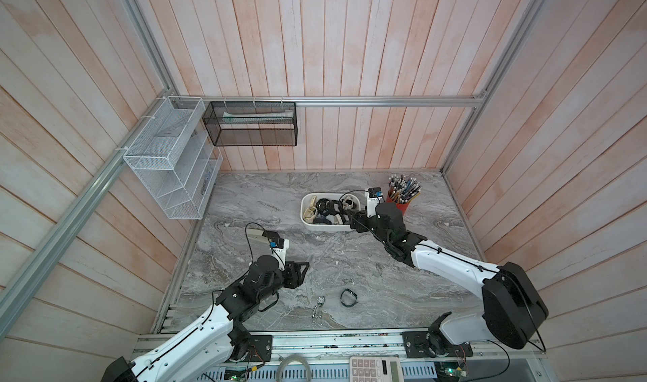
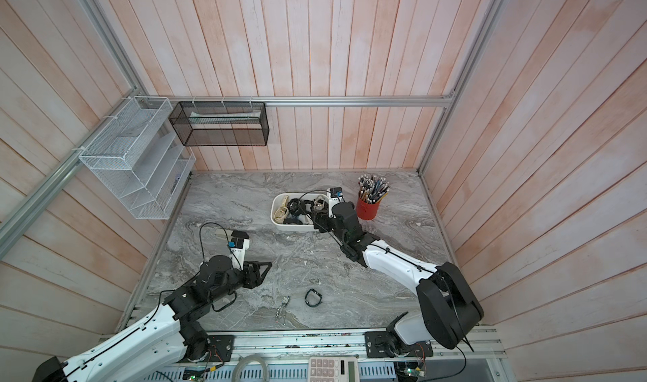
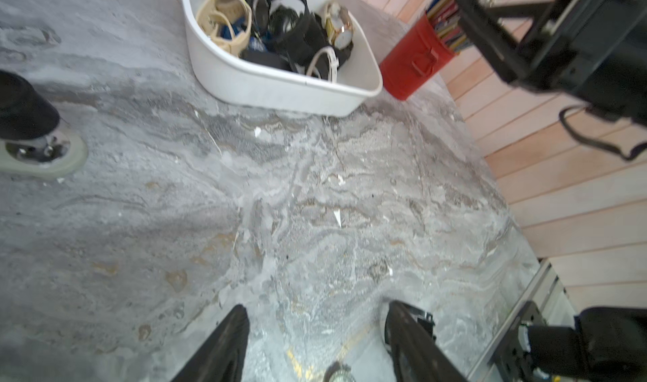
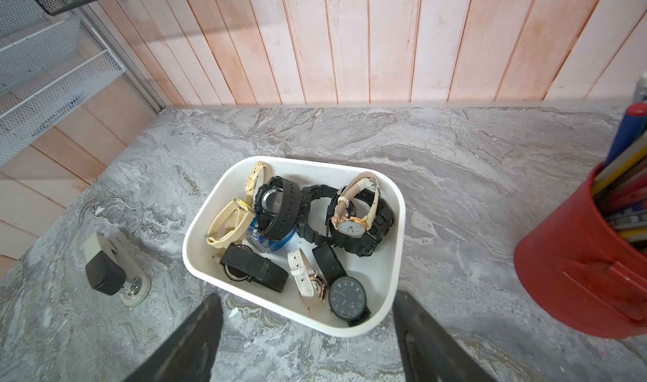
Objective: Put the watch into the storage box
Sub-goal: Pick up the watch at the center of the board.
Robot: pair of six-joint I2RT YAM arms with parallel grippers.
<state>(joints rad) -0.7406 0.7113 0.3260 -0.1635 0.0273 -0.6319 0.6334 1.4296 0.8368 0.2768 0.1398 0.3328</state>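
This is a robotics lab test cell, fitted out as a home desk nook. Two white-and-black robot arms, left [image 1: 189,341] and right [image 1: 451,263], are bolted to a slotted aluminium rail [image 1: 315,341] at the front edge, with a bare green circuit board [image 1: 450,371] and loose cables beside it. Silver aluminium framing [image 1: 385,101] edges pink-washed wooden plank walls [image 1: 350,47] on three sides.

The furnishings are domestic office ware:
- a grey marble-patterned surface [image 1: 350,264]
- a white wire-mesh rack [image 1: 168,166]
- a black wire-mesh basket [image 1: 250,124]
- a red metal pot of pencils [image 2: 367,208]
- a cream-and-black stapler [image 4: 101,275]
- a white calculator [image 1: 376,368]
- a shallow white plastic storage box [image 1: 322,226] heaped with wristwatches
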